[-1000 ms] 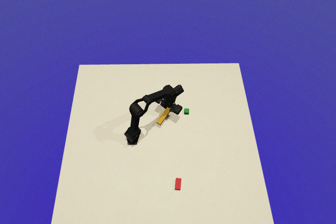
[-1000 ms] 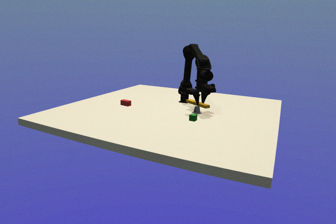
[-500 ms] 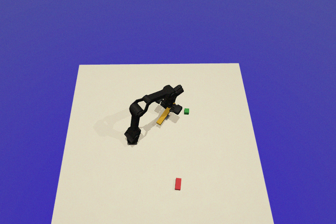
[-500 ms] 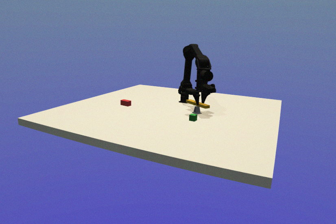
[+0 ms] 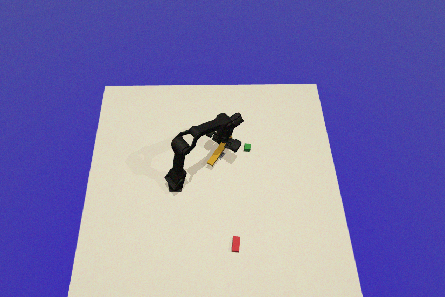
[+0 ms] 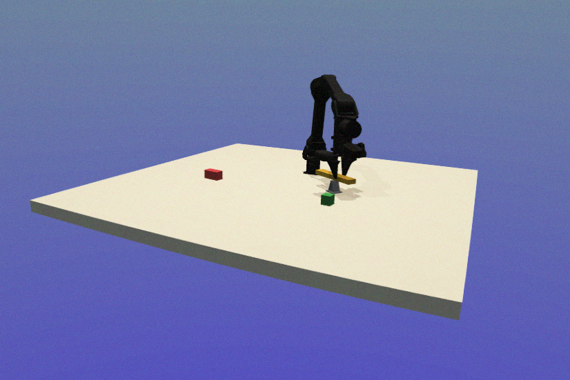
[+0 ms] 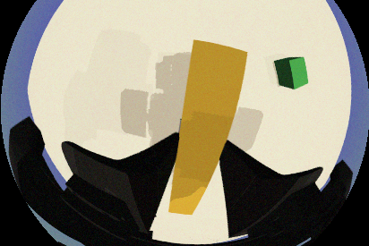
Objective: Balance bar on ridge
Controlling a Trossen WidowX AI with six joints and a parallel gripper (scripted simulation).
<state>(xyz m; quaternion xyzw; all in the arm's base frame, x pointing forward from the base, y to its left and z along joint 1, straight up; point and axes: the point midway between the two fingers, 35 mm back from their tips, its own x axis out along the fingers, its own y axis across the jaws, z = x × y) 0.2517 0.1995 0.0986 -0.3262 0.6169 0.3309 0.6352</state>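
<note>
A: Gripper (image 6: 341, 174) state?
B: Clamped on the long yellow bar (image 6: 335, 176), which sits roughly level just above the small grey ridge (image 6: 333, 187).
A: Neighbours?
B: Green cube (image 6: 327, 199) beside the ridge; red block (image 6: 213, 174) well apart.

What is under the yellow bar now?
The grey ridge stands under the yellow bar, which the gripper holds. Whether bar and ridge touch cannot be seen; the fingers cover that spot.

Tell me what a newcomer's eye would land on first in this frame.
The black arm, mid-table, its gripper shut on a yellow bar held just above the small grey ridge. Next, a green cube close in front of the ridge, and a red block lying far off alone.
</note>
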